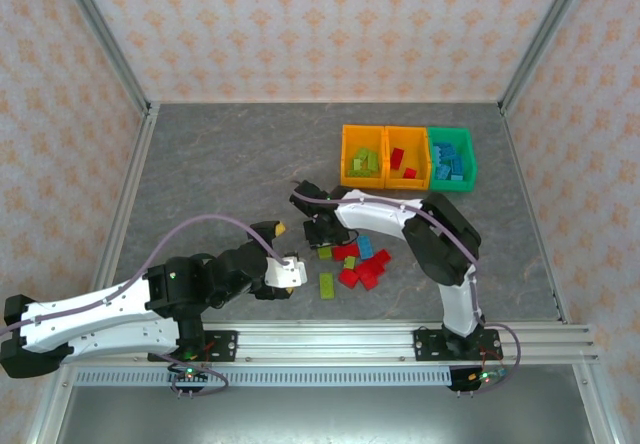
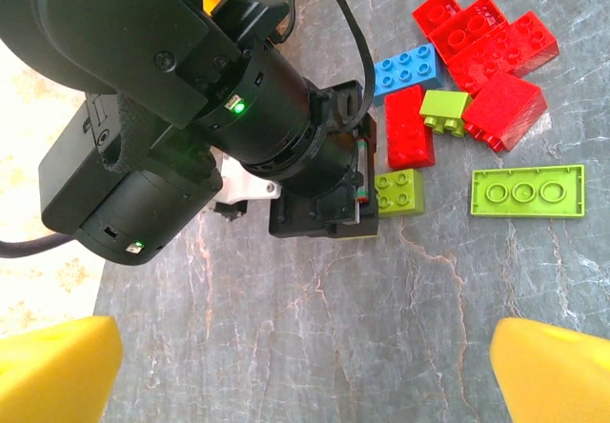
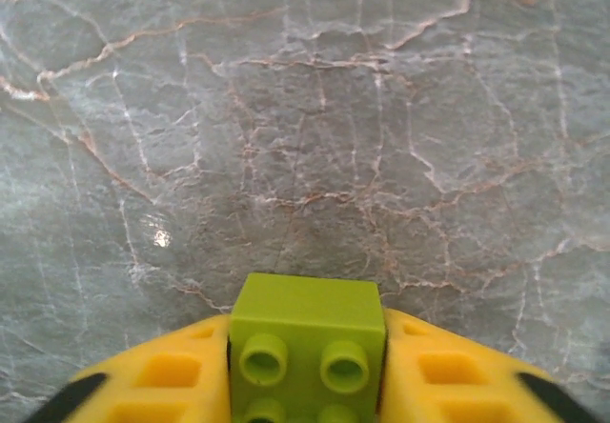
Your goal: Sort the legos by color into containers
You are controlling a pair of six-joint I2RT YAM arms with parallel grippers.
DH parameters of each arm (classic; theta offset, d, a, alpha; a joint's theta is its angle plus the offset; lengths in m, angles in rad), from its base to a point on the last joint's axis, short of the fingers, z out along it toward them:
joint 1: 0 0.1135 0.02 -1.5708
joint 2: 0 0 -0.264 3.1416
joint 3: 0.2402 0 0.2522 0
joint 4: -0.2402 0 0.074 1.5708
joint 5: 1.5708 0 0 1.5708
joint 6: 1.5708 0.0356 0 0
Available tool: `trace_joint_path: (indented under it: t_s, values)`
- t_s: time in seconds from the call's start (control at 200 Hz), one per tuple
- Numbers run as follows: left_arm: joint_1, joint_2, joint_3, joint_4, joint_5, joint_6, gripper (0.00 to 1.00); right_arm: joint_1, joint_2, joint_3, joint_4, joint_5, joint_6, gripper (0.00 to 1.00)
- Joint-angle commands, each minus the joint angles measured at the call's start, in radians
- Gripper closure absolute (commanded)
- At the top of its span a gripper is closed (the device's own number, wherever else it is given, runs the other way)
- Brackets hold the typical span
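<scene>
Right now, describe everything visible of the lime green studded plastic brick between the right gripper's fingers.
The lime green brick is small, smooth moulded plastic. Two round studs show fully and two more are cut by the frame edge. It sits pinched by the right gripper, its yellow fingers pressing both sides.

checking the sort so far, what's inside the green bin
Blue legos piled in the green bin; no other colour visible. Whatever lies under the top bricks is covered.
</scene>
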Motion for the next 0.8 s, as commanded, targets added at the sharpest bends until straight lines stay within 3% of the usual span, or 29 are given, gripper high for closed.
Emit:
trace_joint_path:
  t_s: [0.0,0.2,0.335,0.42,0.515,0.696,0.741,0.796]
  values:
    - [-0.005,-0.003,-0.003,0.008,-0.004,0.013,0.0,0.007,-0.059,0.013,0.008,0.062,0.038,0.75]
    - [-0.005,-0.013,-0.005,0.011,-0.006,0.016,0.0,-0.086,-0.256,0.0,0.043,0.228,0.038,0.77]
    - [-0.006,-0.012,-0.01,0.012,-0.012,0.021,0.0,-0.199,-0.302,0.061,0.044,0.422,-0.082,0.77]
    - [-0.005,-0.012,-0.009,0.013,-0.007,0.021,0.0,-0.286,-0.244,0.145,0.05,0.478,-0.152,0.77]
    - [-0.005,-0.012,-0.011,0.012,-0.009,0.023,0.0,-0.37,-0.136,0.263,0.076,0.43,-0.197,0.77]
    - [-0.005,-0.016,-0.019,0.017,-0.029,0.029,0.0,-0.433,0.127,0.571,0.01,0.384,-0.248,0.74]
    - [-0.005,-0.018,-0.022,0.019,-0.032,0.028,0.0,-0.44,0.181,0.645,-0.027,0.38,-0.25,0.7]
    - [-0.005,-0.018,-0.023,0.021,-0.033,0.028,0.0,-0.445,0.23,0.718,-0.068,0.361,-0.252,0.57]
